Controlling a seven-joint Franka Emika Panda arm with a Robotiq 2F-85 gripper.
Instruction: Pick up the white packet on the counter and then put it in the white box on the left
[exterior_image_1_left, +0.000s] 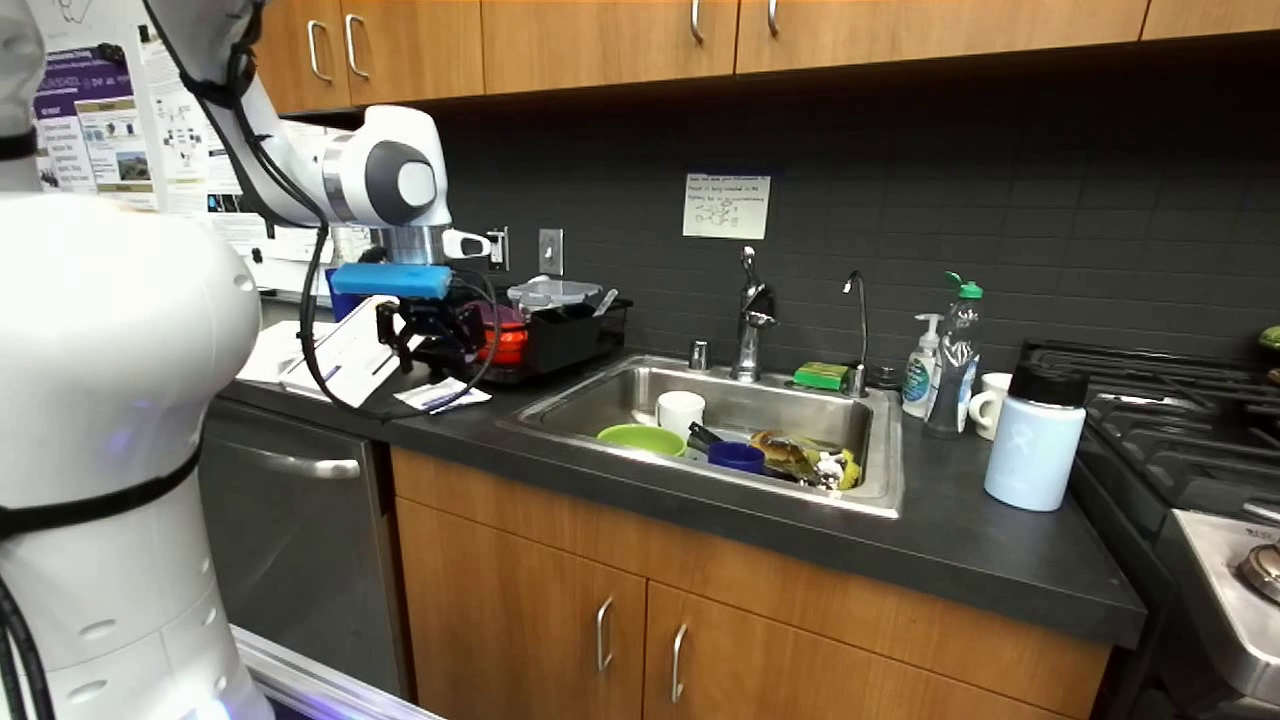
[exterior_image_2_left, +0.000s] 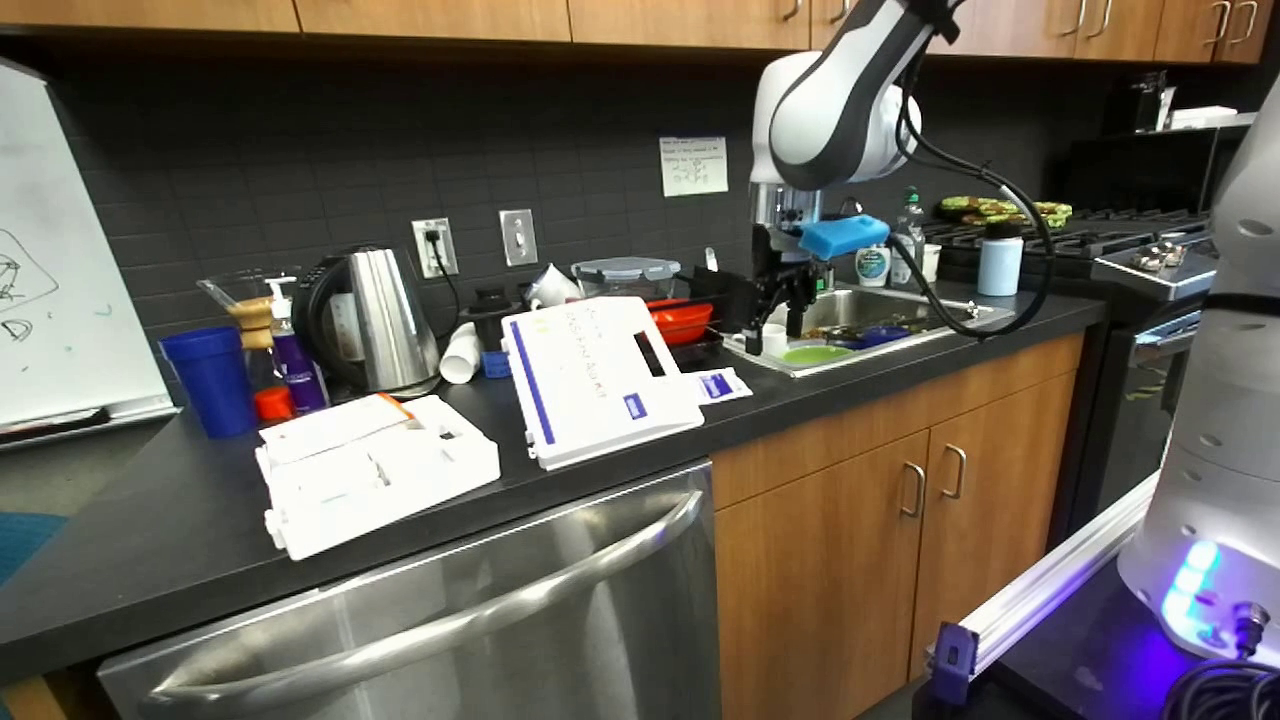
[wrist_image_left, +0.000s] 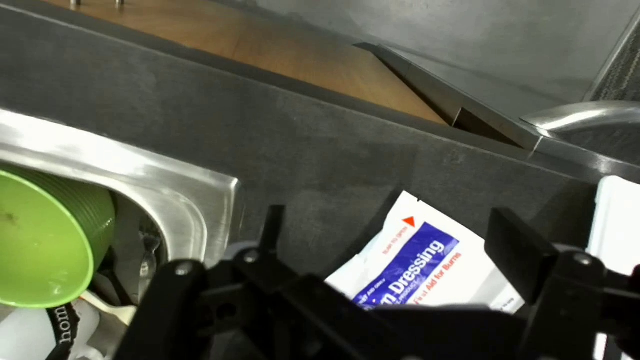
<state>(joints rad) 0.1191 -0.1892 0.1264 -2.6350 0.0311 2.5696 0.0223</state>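
Observation:
The white packet with a blue band lies on the dark counter, in both exterior views (exterior_image_1_left: 443, 395) (exterior_image_2_left: 718, 385) and the wrist view (wrist_image_left: 450, 270). My gripper (exterior_image_1_left: 436, 345) is open and empty above it; it also shows in an exterior view (exterior_image_2_left: 775, 328). In the wrist view, the packet lies between the spread fingers (wrist_image_left: 387, 225), its lower part hidden by the gripper. An open white box (exterior_image_2_left: 380, 490) with things in it lies at the counter's left. A tilted white case panel with printed text stands between it and the packet; a white edge (wrist_image_left: 617, 225) shows at right.
The sink (exterior_image_1_left: 540, 412), with a green bowl (exterior_image_1_left: 640, 437) and cups, lies beside the packet. A black rack (exterior_image_1_left: 575, 340) with a red bowl (exterior_image_2_left: 683, 322) stands behind. A kettle (exterior_image_2_left: 390, 320) and blue cup (exterior_image_2_left: 210, 380) stand at the far left.

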